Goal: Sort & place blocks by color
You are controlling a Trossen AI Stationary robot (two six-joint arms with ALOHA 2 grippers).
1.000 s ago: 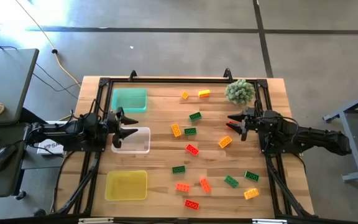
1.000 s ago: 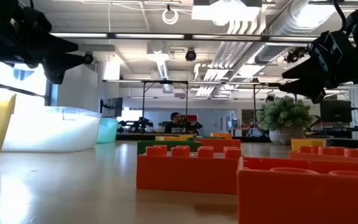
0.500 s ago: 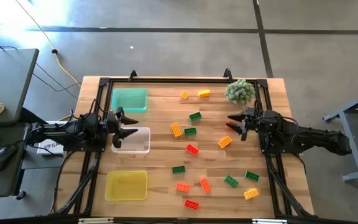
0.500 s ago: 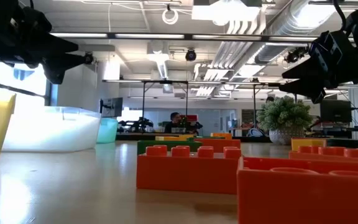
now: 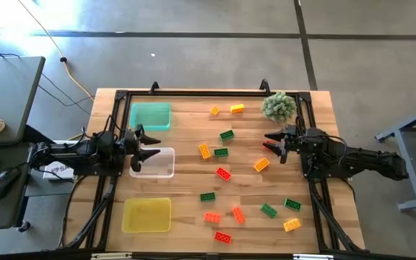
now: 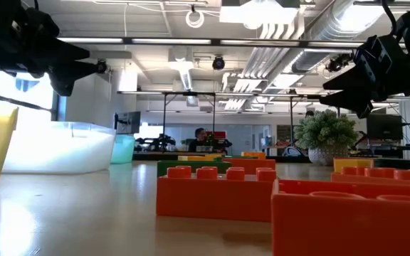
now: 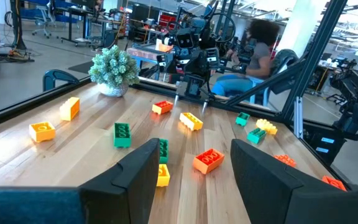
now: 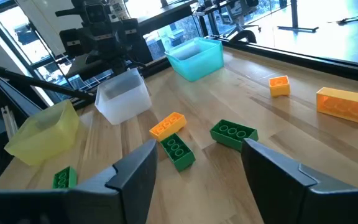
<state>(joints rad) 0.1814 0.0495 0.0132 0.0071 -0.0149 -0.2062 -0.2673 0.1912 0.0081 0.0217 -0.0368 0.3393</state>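
Several small studded blocks in red, orange-yellow and green lie scattered flat on the wooden table (image 5: 186, 180), from its middle to its right side. Among them are a green block (image 5: 227, 134), a red block (image 5: 224, 173) and a yellow block (image 5: 292, 224). My left gripper (image 5: 154, 146) hovers open at the table's left, over the clear tray's far edge, pointing at the blocks (image 7: 194, 180). My right gripper (image 5: 268, 141) hovers open at the right, beside the plant, above a red block (image 5: 269, 148). Nothing is between either pair of fingers (image 8: 197, 180).
Three square trays stand in a column on the left: green (image 5: 150, 115) at the far side, clear (image 5: 157, 165) in the middle, yellow (image 5: 147, 215) near the front. A spiky pale green plant (image 5: 278, 106) stands at the far right corner. A dark frame (image 5: 193, 92) rims the table.
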